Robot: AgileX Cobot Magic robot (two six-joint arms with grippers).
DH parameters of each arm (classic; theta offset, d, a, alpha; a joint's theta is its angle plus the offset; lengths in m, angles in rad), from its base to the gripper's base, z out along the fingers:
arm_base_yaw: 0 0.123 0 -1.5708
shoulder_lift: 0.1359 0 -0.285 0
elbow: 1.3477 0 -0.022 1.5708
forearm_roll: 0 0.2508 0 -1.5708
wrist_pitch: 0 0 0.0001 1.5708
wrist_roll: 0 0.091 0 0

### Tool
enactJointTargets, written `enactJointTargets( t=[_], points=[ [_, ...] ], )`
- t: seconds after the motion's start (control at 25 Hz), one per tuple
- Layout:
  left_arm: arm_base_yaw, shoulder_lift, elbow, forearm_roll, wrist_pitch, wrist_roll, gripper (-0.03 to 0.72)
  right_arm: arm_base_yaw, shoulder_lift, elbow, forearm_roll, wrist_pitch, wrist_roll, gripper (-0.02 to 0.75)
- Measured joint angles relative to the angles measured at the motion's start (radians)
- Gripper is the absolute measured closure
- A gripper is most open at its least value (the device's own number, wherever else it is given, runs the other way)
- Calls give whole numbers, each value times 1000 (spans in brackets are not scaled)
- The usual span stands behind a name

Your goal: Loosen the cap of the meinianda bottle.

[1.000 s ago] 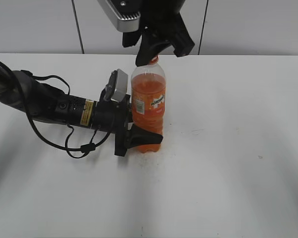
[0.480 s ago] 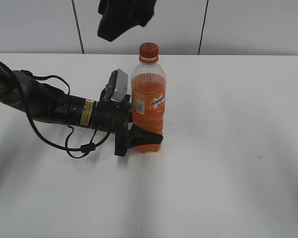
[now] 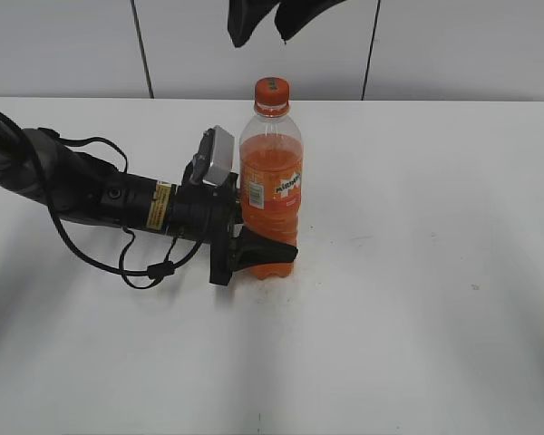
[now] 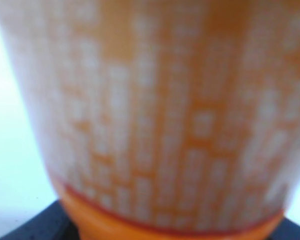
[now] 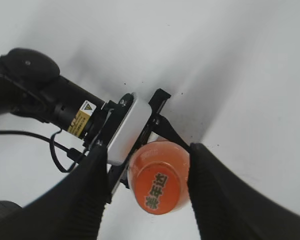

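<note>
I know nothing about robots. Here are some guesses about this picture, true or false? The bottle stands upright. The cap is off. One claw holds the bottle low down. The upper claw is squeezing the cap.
1. The bottle stands upright on the table: true.
2. The cap is off: false, it sits on the neck.
3. The left gripper holds the bottle near its base: true.
4. The right gripper squeezes the cap: false, it hangs open above it, apart.

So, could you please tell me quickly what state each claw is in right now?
Left claw: closed on the meinianda bottle, low on its body.
Right claw: open above the cap, holding nothing.
</note>
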Motion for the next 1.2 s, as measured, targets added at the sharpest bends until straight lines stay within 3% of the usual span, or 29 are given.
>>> enactJointTargets(
  t=[0.16,0.4,1.2],
  points=[
    [-1,-1,0,-1,2,0,288,0,0,0,5,0,189,350],
    [-1,-1,0,-3,6,0,288,0,0,45,3,0,282,350],
    [-1,-1,0,-6,7,-2,288,0,3,117,9,0,313,350]
  ],
)
